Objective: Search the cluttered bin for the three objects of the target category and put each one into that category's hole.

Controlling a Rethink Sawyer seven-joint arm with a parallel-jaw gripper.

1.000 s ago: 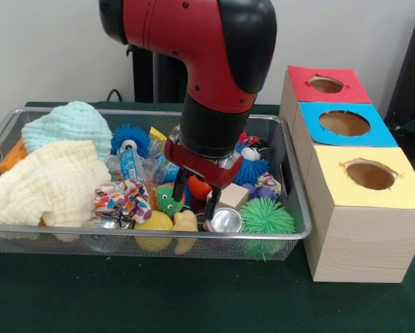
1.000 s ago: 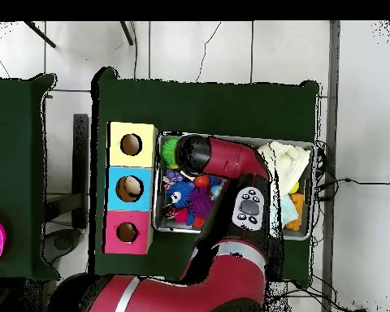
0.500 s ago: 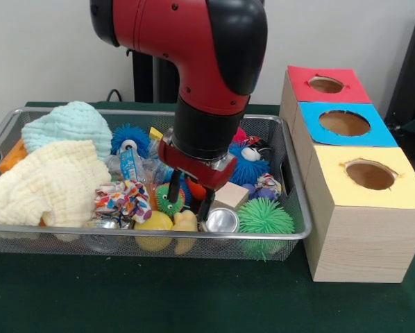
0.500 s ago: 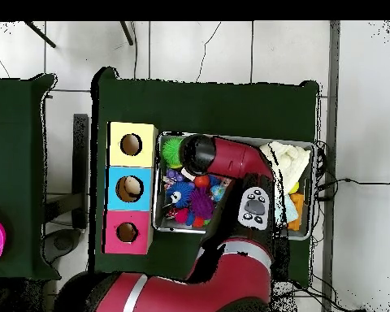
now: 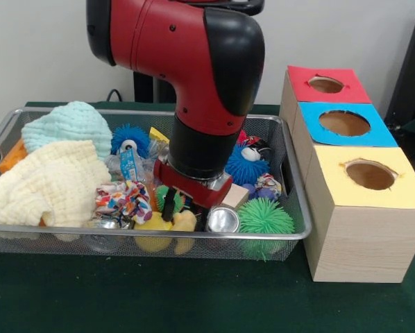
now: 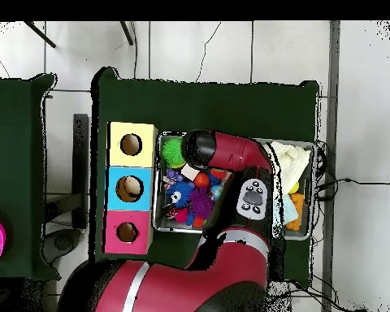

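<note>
The wire mesh bin [image 5: 69, 234] is full of toys and cloths. My gripper [image 5: 187, 207] is low in its front middle, open, one black finger [image 5: 168, 205] down by a small green spiky ball with eyes [image 5: 163, 196]. Its fingers stand just above a pale yellow toy [image 5: 185, 222], with a silver can [image 5: 223, 219] to the right. A wooden block [image 5: 236, 195] and a big green spiky ball [image 5: 264, 216] lie further right. Three wooden boxes have holes: red [image 5: 325, 84], blue [image 5: 344, 123], yellow [image 5: 370, 175]. In the overhead view the arm hides the gripper.
Cream cloth [image 5: 48, 182] and light blue cloth [image 5: 67, 125] fill the bin's left side, with a patterned cloth [image 5: 124, 198] beside them. Blue spiky balls [image 5: 130, 137] [image 5: 248, 166] lie further back. Overhead, the boxes [image 6: 129, 188] stand left of the bin [image 6: 160, 228].
My gripper has moved left and down, towards the bin's front, from above the silver can to over the pale yellow toy. Its fingers remain open.
</note>
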